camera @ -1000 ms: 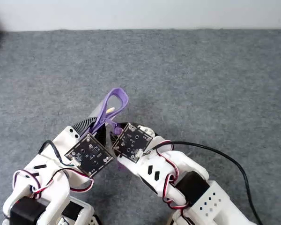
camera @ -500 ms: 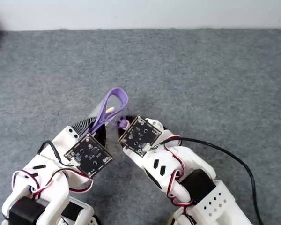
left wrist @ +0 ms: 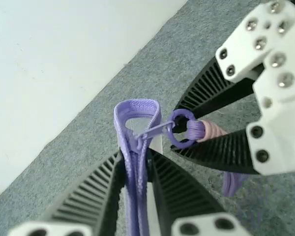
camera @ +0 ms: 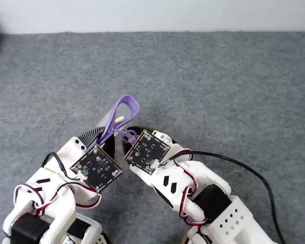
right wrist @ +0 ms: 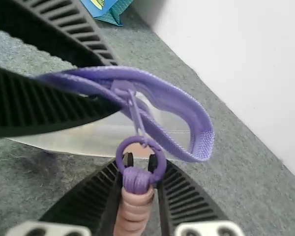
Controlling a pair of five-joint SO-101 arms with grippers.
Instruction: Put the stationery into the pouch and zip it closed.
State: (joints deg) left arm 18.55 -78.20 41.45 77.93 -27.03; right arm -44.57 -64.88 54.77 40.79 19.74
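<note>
Your right pincer (right wrist: 137, 166) grips the purple-and-pink corded zipper charm (right wrist: 136, 184), with the clear, purple-edged pouch (right wrist: 177, 98) just ahead, clamped lengthwise in your left pincer (left wrist: 136, 157).

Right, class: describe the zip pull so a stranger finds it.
On the grey table, the left hand holds a purple-edged pouch. Off its slider hangs the pull: a purple ring, gripped by the right hand. Only it has a pink coil attached.
</note>
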